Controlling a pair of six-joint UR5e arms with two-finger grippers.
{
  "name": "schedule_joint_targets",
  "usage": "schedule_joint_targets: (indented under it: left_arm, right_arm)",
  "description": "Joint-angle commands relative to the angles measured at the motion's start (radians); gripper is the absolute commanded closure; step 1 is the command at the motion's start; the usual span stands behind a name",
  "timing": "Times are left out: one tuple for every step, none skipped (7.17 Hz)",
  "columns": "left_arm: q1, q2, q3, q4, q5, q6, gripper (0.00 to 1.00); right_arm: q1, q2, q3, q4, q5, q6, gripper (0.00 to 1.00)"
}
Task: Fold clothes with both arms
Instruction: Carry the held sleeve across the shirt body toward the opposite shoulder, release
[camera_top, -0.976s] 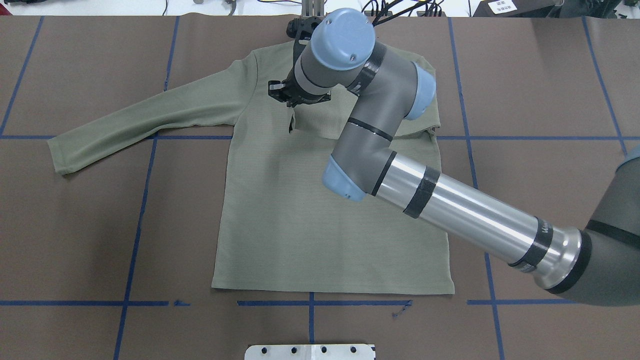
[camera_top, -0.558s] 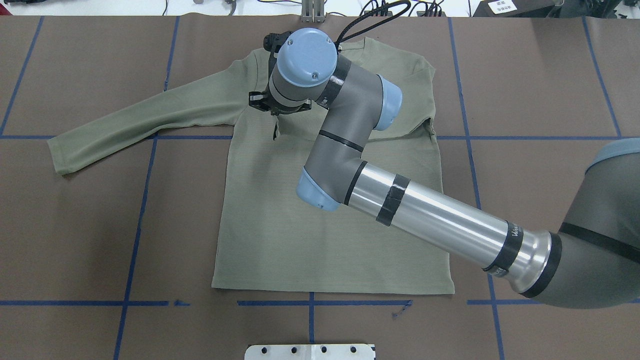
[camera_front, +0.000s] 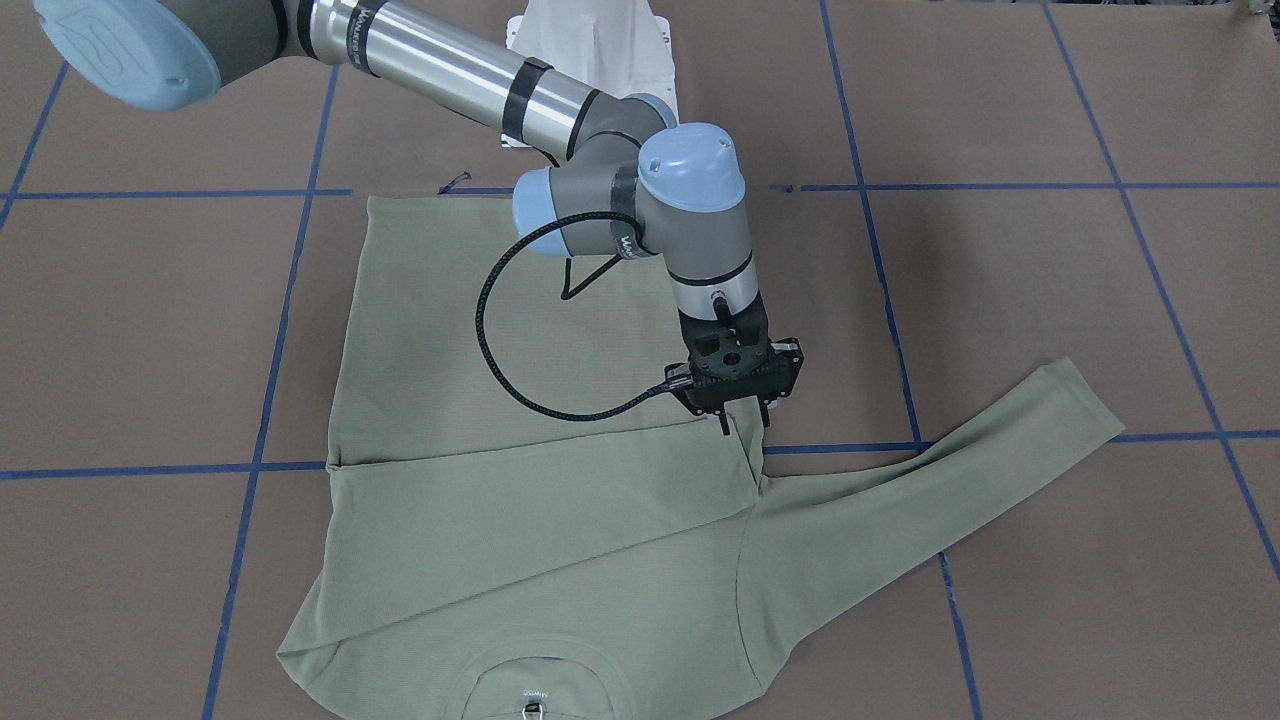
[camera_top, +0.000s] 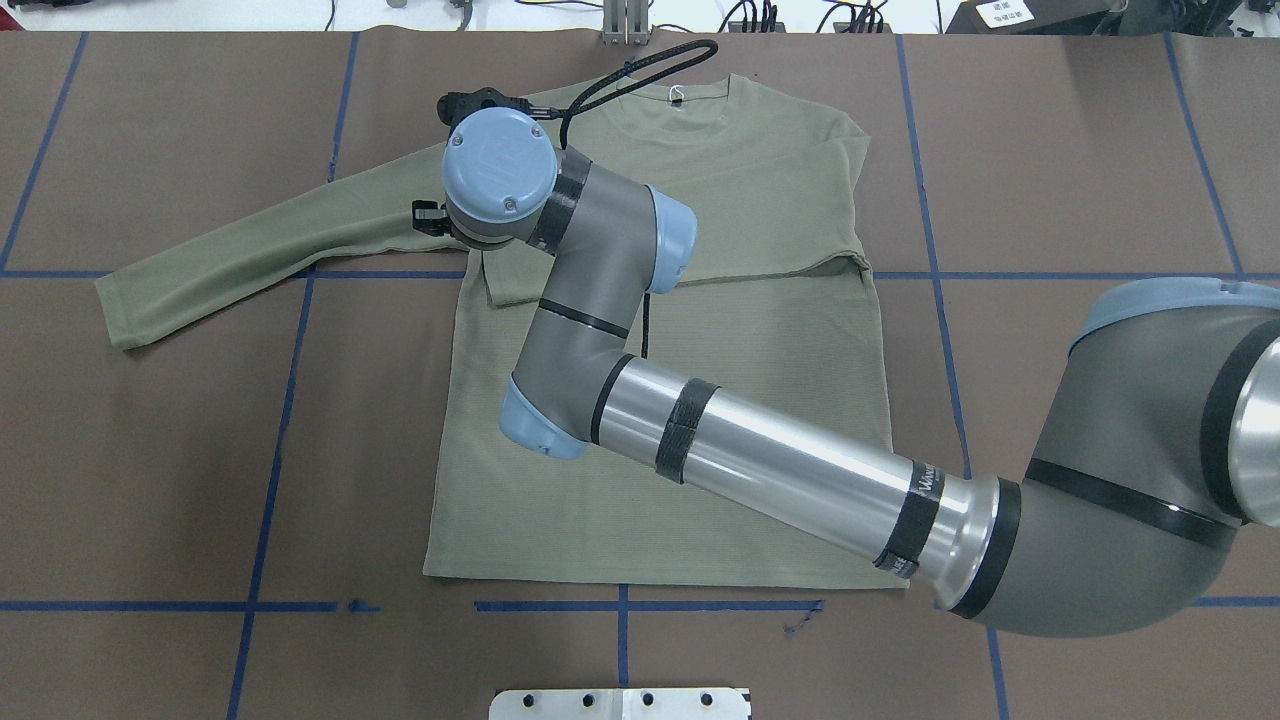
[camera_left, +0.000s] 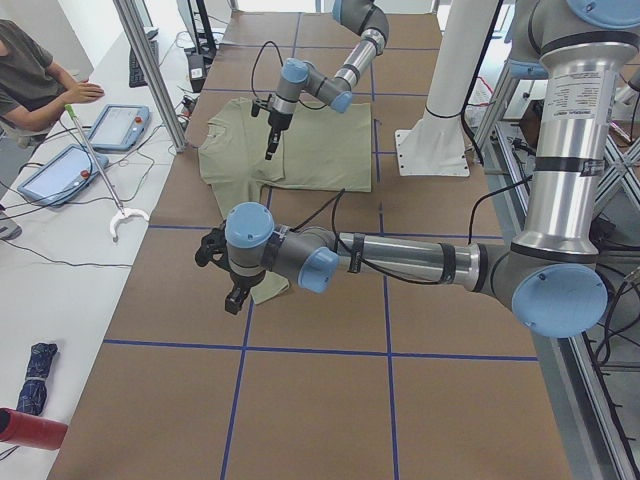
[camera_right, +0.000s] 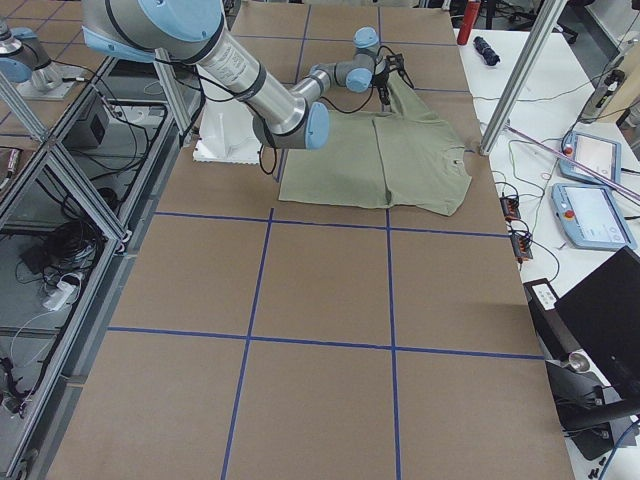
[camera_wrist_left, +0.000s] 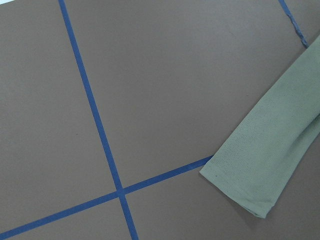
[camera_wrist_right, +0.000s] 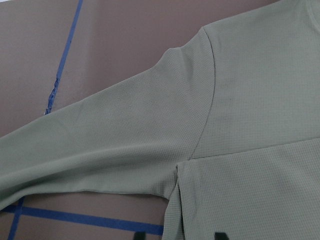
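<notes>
1. So, nearest the robot (overhead view, 12 = far edge): the hem (camera_top: 660, 578) of the shirt (camera_top: 500, 520) lies flat at 6 o'clock on the brown table (camera_top: 150, 450). The body isn't folded yet.
2. The right arm (camera_top: 780, 460) comes in from 4 o'clock and crosses the body toward 10.
3. Mid-shirt, the right sleeve (camera_front: 540, 495) lies folded in across the chest, its cuff end by the opp. armpit. Judged: first sleeve fold about done.
4. The right gripper (camera_front: 744, 428) points down over that cuff end, fingers apart. Its wrist cam shows both tips w/ the cloth edge between them, not pinched as far as I can tell.
5. The left sleeve (camera_top: 280, 240) is still out straight toward 9 o'clock. That's left to do, plus the body fold(s).
6. The left gripper (camera_left: 233, 303) hangs near that sleeve's cuff (camera_wrist_left: 250, 185), out at 9. It's seen only from the side, so apart or together: can't tell.
7. Farthest: the collar (camera_front: 540, 665) w/ white tag (camera_top: 678, 95) lies flat at 12 o'clock.
</notes>
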Motion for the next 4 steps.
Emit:
schedule_joint_targets:
  left_arm:
    - [0.000, -0.001, 0.005, 0.000, 0.000, -0.001, 0.00]
    - [0.031, -0.019, 0.017, 0.001, 0.002, -0.049, 0.00]
    - [0.093, -0.026, 0.017, -0.052, 0.006, -0.196, 0.00]
    - [0.150, -0.015, 0.007, -0.159, 0.079, -0.395, 0.00]
  right_arm:
    - [-0.005, 0.001, -0.009, -0.022, -0.016, 0.060, 0.00]
    - [0.012, -0.002, 0.011, -0.112, 0.011, 0.060, 0.00]
    - [0.049, -0.053, 0.116, -0.270, 0.097, 0.057, 0.00]
    - [0.092, -0.143, 0.298, -0.425, 0.158, 0.045, 0.00]
